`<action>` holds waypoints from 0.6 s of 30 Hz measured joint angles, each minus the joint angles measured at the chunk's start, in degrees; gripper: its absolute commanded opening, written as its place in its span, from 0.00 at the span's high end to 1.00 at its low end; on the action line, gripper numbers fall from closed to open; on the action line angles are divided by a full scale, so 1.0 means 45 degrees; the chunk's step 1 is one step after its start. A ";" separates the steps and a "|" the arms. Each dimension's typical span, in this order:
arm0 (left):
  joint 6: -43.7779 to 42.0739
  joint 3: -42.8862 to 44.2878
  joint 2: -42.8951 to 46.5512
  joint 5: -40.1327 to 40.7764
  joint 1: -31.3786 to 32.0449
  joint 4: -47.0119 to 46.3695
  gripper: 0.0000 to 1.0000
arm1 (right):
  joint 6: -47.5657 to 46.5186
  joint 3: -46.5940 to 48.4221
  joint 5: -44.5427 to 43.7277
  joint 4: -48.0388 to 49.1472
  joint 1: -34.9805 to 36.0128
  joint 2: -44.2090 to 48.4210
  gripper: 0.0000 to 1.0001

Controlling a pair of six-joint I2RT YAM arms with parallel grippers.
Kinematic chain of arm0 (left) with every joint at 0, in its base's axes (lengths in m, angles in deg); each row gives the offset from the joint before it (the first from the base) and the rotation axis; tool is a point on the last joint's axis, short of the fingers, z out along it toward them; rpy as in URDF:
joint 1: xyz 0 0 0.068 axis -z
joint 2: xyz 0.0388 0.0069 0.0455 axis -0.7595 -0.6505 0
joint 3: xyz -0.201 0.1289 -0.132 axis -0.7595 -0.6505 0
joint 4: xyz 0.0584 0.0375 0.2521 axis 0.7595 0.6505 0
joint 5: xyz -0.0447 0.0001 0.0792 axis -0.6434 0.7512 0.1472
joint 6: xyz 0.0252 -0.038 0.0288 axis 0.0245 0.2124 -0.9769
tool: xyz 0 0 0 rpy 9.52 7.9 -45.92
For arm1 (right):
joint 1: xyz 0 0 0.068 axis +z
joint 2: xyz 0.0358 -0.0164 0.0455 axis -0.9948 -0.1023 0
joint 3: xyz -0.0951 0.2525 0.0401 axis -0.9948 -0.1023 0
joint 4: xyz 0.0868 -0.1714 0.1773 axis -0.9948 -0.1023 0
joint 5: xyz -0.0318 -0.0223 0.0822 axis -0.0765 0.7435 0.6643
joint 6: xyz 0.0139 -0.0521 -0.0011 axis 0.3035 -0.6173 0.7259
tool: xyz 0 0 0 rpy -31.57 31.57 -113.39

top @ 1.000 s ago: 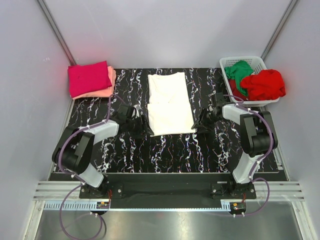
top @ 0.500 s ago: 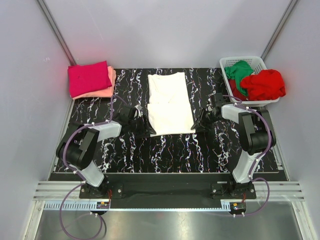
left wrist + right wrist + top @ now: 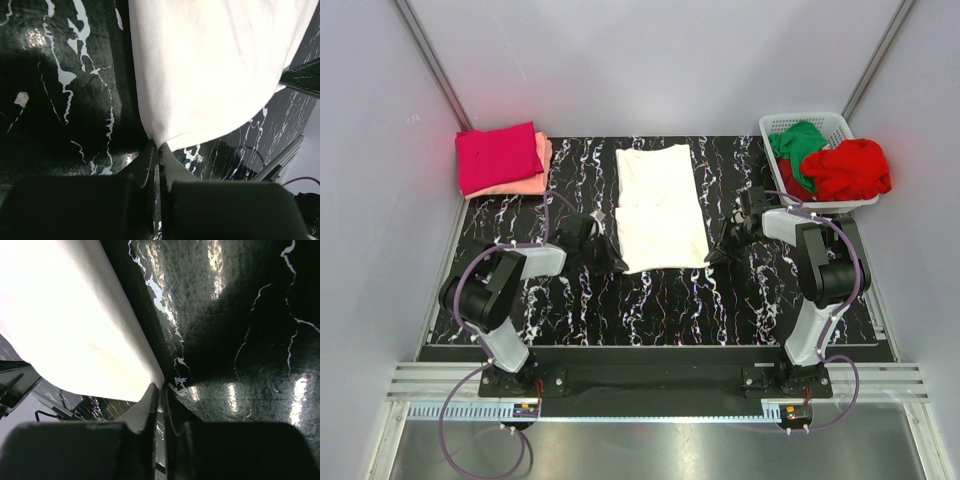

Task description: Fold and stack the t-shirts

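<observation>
A white t-shirt (image 3: 660,205) lies partly folded in a long strip on the black marbled table (image 3: 660,300). My left gripper (image 3: 617,262) is shut on its near left corner; in the left wrist view the cloth (image 3: 210,70) runs into the closed left gripper (image 3: 159,150). My right gripper (image 3: 717,250) is shut on the near right corner, where the white fabric (image 3: 80,325) meets the closed right gripper (image 3: 162,389). A folded magenta tee (image 3: 498,155) lies on a salmon-pink one (image 3: 535,178) at the back left.
A white slatted basket (image 3: 840,125) at the back right holds a green tee (image 3: 798,145) and a red tee (image 3: 848,168) that spills over its rim. Grey walls close in the table on three sides.
Both grippers have closed on the white shirt's near corners. The shirt itself lies as before.
</observation>
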 measured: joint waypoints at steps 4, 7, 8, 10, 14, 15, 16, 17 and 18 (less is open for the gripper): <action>0.0034 0.0000 -0.0044 0.0024 0.0121 -0.0165 1.00 | -0.0005 -0.0092 0.0073 0.0146 0.0000 -0.0005 1.00; 0.0044 -0.0015 0.0073 0.0199 0.0282 -0.0063 1.00 | 0.0039 -0.0267 0.0243 0.0359 -0.0015 0.0053 1.00; 0.0044 -0.0053 0.0189 0.0296 0.0364 0.0053 1.00 | 0.0044 -0.0359 0.0257 0.0432 -0.0015 0.0121 1.00; 0.0049 -0.0306 0.0607 0.0544 0.0573 0.0408 1.00 | 0.0053 -0.0651 0.0272 0.0432 -0.0015 0.0355 1.00; 0.0282 -0.1239 0.2113 0.0986 0.1282 0.1375 1.00 | 0.0223 -0.1661 0.0233 0.0155 -0.0010 0.1365 1.00; 0.0389 -0.1472 0.2521 0.1059 0.1467 0.1579 1.00 | 0.0282 -0.1923 0.0243 0.0117 -0.0010 0.1671 1.00; 0.0481 -0.1685 0.2871 0.1103 0.1651 0.1676 1.00 | 0.0393 -0.2244 0.0248 0.0034 -0.0010 0.2108 1.00; 0.0612 -0.1948 0.3342 0.1195 0.1909 0.1865 1.00 | 0.0515 -0.2589 0.0267 -0.0068 -0.0010 0.2594 1.00; 0.0758 -0.2205 0.3827 0.1282 0.2142 0.2050 1.00 | 0.0646 -0.2958 0.0301 -0.0126 -0.0010 0.3152 1.00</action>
